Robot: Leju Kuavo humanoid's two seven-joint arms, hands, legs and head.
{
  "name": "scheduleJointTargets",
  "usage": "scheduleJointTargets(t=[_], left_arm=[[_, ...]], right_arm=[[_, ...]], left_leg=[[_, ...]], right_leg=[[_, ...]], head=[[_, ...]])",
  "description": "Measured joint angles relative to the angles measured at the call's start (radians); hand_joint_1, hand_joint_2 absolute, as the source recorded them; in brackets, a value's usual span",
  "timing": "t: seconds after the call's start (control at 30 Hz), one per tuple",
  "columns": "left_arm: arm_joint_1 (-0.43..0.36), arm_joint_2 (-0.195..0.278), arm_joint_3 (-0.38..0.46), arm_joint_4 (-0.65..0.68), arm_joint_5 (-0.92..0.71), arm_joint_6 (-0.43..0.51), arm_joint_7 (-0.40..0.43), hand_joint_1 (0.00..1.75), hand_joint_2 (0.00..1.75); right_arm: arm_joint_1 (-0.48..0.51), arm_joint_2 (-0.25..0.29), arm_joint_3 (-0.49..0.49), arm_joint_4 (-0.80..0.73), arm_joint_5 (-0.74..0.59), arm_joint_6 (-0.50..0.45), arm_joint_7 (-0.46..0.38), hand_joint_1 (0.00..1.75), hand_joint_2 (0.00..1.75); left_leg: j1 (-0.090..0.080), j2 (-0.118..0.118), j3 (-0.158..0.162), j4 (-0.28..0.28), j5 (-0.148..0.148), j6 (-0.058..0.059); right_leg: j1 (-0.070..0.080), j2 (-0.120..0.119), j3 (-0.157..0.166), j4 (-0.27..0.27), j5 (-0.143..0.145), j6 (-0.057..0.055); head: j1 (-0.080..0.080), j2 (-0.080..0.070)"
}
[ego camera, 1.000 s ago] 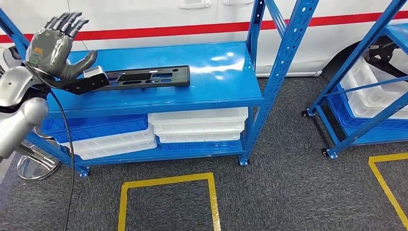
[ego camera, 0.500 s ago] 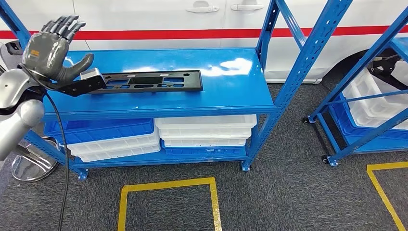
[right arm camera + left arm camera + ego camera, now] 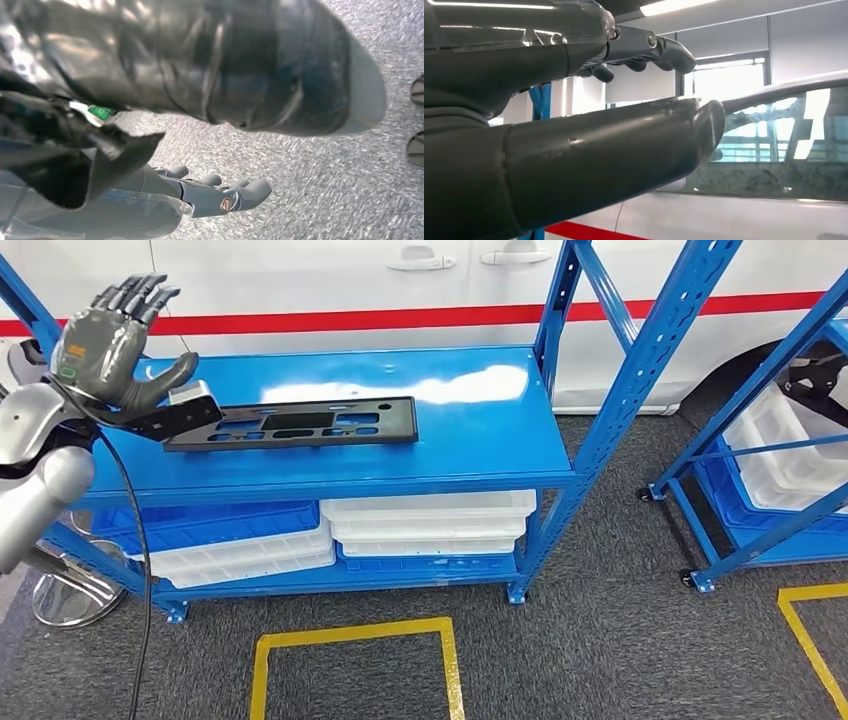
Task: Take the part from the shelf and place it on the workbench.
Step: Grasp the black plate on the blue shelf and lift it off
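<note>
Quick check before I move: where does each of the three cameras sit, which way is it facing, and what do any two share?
Head view: high on the body, looking down at the blue shelf with the black part; the raised left robot hand shows.
Left wrist view: behind the left robot hand, facing the white car.
Right wrist view: behind the right robot hand, facing grey carpet.
Shared: the car, head and left wrist.

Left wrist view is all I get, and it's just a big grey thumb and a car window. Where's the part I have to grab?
Observer: The black part lies flat on the top level of the blue shelf.
Operator: Is my left hand holding it?
Observer: No. Your left hand is raised by the part's end, fingers spread, holding nothing.
Operator: What about my other hand?
Observer: The right hand hangs over the grey carpet, holding nothing.
</note>
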Motion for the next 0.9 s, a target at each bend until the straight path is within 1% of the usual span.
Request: scheduleJointTargets(t=[0.03, 0.07, 0.1, 0.13, 0.17, 0.2, 0.23, 0.27, 0.3, 0.33, 0.37, 0.4, 0.43, 0.47, 0.5, 0.53, 0.57, 0.6, 0.63, 0.67, 0.7, 0.73, 0.77, 0.8, 0.87, 0.9], left_arm=[[0.004, 0.001, 0.000, 0.000, 0.000, -0.001, 0.000, 0.00, 0.00], [0.008, 0.001, 0.000, 0.000, 0.000, -0.001, 0.000, 0.00, 0.00], [0.011, 0.001, 0.000, 0.000, 0.000, -0.001, 0.000, 0.00, 0.00], [0.011, 0.001, 0.000, 0.000, 0.000, -0.001, -0.001, 0.00, 0.00], [0.011, 0.002, 0.000, 0.000, 0.001, -0.001, -0.001, 0.00, 0.00], [0.009, 0.002, 0.000, 0.000, 0.001, -0.001, -0.001, 0.00, 0.00], [0.009, 0.003, 0.000, 0.000, 0.001, -0.002, -0.001, 0.00, 0.00], [0.009, 0.003, 0.000, 0.000, 0.002, -0.002, -0.001, 0.00, 0.00], [0.009, 0.004, 0.000, 0.000, 0.002, -0.003, -0.001, 0.00, 0.00], [0.009, 0.004, 0.000, 0.000, 0.002, -0.003, -0.001, 0.00, 0.00], [0.008, 0.004, 0.000, 0.000, 0.003, -0.003, -0.002, 0.00, 0.00], [0.006, 0.005, 0.000, 0.000, 0.005, -0.004, -0.003, 0.00, 0.00], [0.005, 0.005, 0.000, 0.000, 0.007, -0.005, -0.004, 0.00, 0.00], [0.005, 0.004, 0.000, 0.000, 0.010, -0.008, -0.006, 0.00, 0.00], [0.006, 0.004, 0.000, 0.000, 0.013, -0.011, -0.008, 0.00, 0.00], [0.009, 0.004, 0.000, 0.000, 0.016, -0.015, -0.009, 0.00, 0.00], [0.012, 0.004, 0.000, 0.000, 0.019, -0.019, -0.010, 0.00, 0.00], [0.014, 0.003, 0.000, 0.000, 0.023, -0.023, -0.012, 0.00, 0.00], [0.015, 0.002, 0.000, 0.000, 0.028, -0.027, -0.014, 0.00, 0.00], [0.016, 0.000, 0.000, 0.000, 0.031, -0.030, -0.017, 0.00, 0.00], [0.015, -0.002, 0.000, 0.001, 0.036, -0.033, -0.021, 0.00, 0.00], [0.016, -0.005, 0.000, 0.001, 0.040, -0.037, -0.027, 0.00, 0.00], [0.019, -0.008, 0.000, 0.002, 0.044, -0.040, -0.032, 0.00, 0.00], [0.022, -0.012, 0.000, 0.002, 0.048, -0.044, -0.037, 0.00, 0.00], [0.030, -0.024, 0.000, 0.002, 0.052, -0.049, -0.043, 0.00, 0.00], [0.032, -0.032, -0.001, 0.001, 0.052, -0.051, -0.045, 0.00, 0.00]], right_arm=[[0.000, 0.001, 0.000, 0.000, 0.000, 0.000, 0.000, 0.00, 0.00], [0.000, 0.001, 0.000, 0.000, 0.000, 0.000, 0.000, 0.00, 0.00], [0.000, 0.002, 0.000, 0.000, 0.000, 0.000, 0.000, 0.00, 0.00], [0.000, 0.002, 0.000, 0.000, 0.000, 0.000, 0.000, 0.00, 0.00], [0.000, 0.002, 0.000, 0.000, 0.000, 0.000, 0.000, 0.00, 0.00], [0.000, 0.002, 0.000, 0.000, 0.000, 0.000, 0.000, 0.00, 0.00], [-0.001, 0.002, 0.000, 0.000, 0.000, 0.000, 0.000, 0.00, 0.00], [-0.001, 0.002, 0.000, 0.000, 0.000, 0.000, 0.000, 0.00, 0.00], [-0.001, 0.002, 0.000, 0.000, 0.000, 0.000, 0.000, 0.00, 0.00], [-0.001, 0.002, 0.000, 0.000, 0.000, 0.000, 0.000, 0.00, 0.00], [-0.001, 0.002, -0.001, 0.000, 0.000, 0.000, 0.000, 0.00, 0.00], [-0.001, 0.002, -0.001, 0.000, 0.000, 0.000, 0.000, 0.00, 0.00], [-0.001, 0.002, -0.001, 0.001, 0.000, 0.000, 0.000, 0.00, 0.00], [-0.001, 0.002, -0.001, 0.001, 0.000, 0.000, 0.000, 0.00, 0.00], [0.000, 0.002, -0.001, 0.001, 0.000, 0.000, 0.000, 0.00, 0.00], [0.000, 0.002, -0.002, 0.001, 0.000, 0.000, 0.000, 0.00, 0.00], [0.001, 0.003, -0.002, 0.001, 0.000, 0.000, 0.000, 0.00, 0.00], [0.001, 0.003, -0.003, 0.001, 0.000, 0.000, 0.000, 0.00, 0.00], [0.002, 0.003, -0.003, 0.001, 0.000, 0.001, 0.000, 0.00, 0.00], [0.002, 0.002, -0.004, 0.001, 0.000, 0.001, 0.000, 0.00, 0.00], [0.001, 0.000, -0.005, 0.001, 0.000, 0.001, 0.000, 0.00, 0.00], [0.001, -0.001, -0.005, 0.001, 0.000, 0.003, 0.000, 0.00, 0.00], [0.001, -0.003, -0.005, 0.001, 0.001, 0.005, 0.000, 0.00, 0.00], [0.001, -0.003, -0.006, 0.001, 0.001, 0.007, 0.000, 0.00, 0.00], [0.000, -0.004, -0.006, 0.001, 0.001, 0.008, 0.001, 0.00, 0.00], [-0.001, -0.004, -0.006, 0.001, 0.001, 0.009, 0.001, 0.00, 0.00]], left_leg=[[0.005, 0.001, -0.035, 0.055, -0.012, -0.006], [0.011, 0.002, -0.055, 0.076, -0.002, -0.012], [0.016, 0.003, -0.057, 0.058, 0.027, -0.017], [0.022, 0.005, -0.039, 0.001, 0.074, -0.022], [0.025, 0.008, -0.012, -0.067, 0.116, -0.027], [0.025, 0.009, 0.013, -0.126, 0.144, -0.029], [0.024, 0.009, 0.031, -0.166, 0.155, -0.026], [0.021, 0.009, 0.037, -0.180, 0.150, -0.020], [0.018, 0.007, 0.038, -0.184, 0.145, -0.011], [0.019, 0.006, 0.038, -0.185, 0.142, -0.002], [0.020, 0.005, 0.040, -0.188, 0.141, 0.005], [0.021, 0.004, 0.044, -0.190, 0.139, 0.012], [0.022, 0.005, 0.048, -0.193, 0.137, 0.019], [0.020, 0.005, 0.051, -0.193, 0.134, 0.024], [0.017, 0.005, 0.054, -0.193, 0.131, 0.029], [0.013, 0.004, 0.056, -0.193, 0.128, 0.033], [0.009, 0.004, 0.060, -0.193, 0.124, 0.037], [0.005, 0.003, 0.066, -0.193, 0.120, 0.039], [0.001, 0.002, 0.074, -0.193, 0.114, 0.040], [-0.001, 0.001, 0.083, -0.193, 0.108, 0.041], [-0.005, 0.001, 0.090, -0.194, 0.102, 0.039], [-0.006, 0.000, 0.095, -0.194, 0.097, 0.037], [-0.006, 0.000, 0.097, -0.195, 0.094, 0.034], [-0.006, -0.001, 0.098, -0.197, 0.092, 0.029], [-0.005, 0.000, 0.102, -0.200, 0.087, 0.020], [-0.005, 0.001, 0.100, -0.189, 0.078, 0.014]], right_leg=[[-0.002, 0.000, 0.005, 0.000, -0.005, 0.001], [-0.005, 0.000, 0.011, 0.001, -0.010, 0.005], [-0.008, 0.000, 0.018, 0.003, -0.017, 0.009], [-0.012, 0.000, 0.026, 0.005, -0.025, 0.015], [-0.015, 0.001, 0.033, 0.009, -0.034, 0.022], [-0.015, 0.001, 0.038, 0.015, -0.042, 0.030], [-0.015, 0.002, 0.038, 0.019, -0.048, 0.037], [-0.014, 0.002, 0.037, 0.021, -0.051, 0.044], [-0.014, 0.002, 0.036, 0.022, -0.052, 0.050], [-0.015, 0.001, 0.036, 0.021, -0.054, 0.055], [-0.016, 0.000, 0.036, 0.027, -0.060, 0.059], [-0.016, 0.000, 0.028, 0.047, -0.071, 0.062], [-0.016, 0.000, 0.008, 0.087, -0.091, 0.064], [-0.015, 0.000, -0.025, 0.150, -0.117, 0.064], [-0.014, 0.001, -0.068, 0.220, -0.142, 0.064], [-0.012, 0.001, -0.108, 0.280, -0.156, 0.063], [-0.010, 0.001, -0.137, 0.313, -0.152, 0.060], [-0.007, 0.001, -0.145, 0.303, -0.125, 0.054], [-0.002, 0.002, -0.133, 0.254, -0.080, 0.045], [0.004, 0.003, -0.109, 0.185, -0.034, 0.033], [0.011, 0.003, -0.084, 0.123, 0.001, 0.021], [0.016, 0.003, -0.063, 0.076, 0.018, 0.011], [0.020, 0.003, -0.052, 0.053, 0.017, 0.004], [0.023, 0.002, -0.047, 0.046, 0.011, 0.001], [0.019, 0.000, -0.034, 0.025, 0.008, -0.001], [0.015, -0.001, -0.025, 0.013, 0.009, -0.002]], head=[[0.000, 0.000], [0.000, 0.000], [0.000, 0.000], [0.000, 0.000], [0.000, 0.000], [0.000, 0.000], [0.000, 0.000], [0.000, 0.000], [0.000, 0.000], [0.000, 0.000], [0.000, 0.000], [0.000, 0.000], [0.000, 0.000], [0.000, 0.000], [0.000, 0.000], [0.000, 0.000], [0.000, 0.000], [0.000, 0.000], [0.000, 0.000], [0.000, 0.000], [0.000, 0.000], [0.000, 0.000], [0.000, 0.000], [0.000, 0.000], [0.000, 0.000], [0.000, 0.000]])
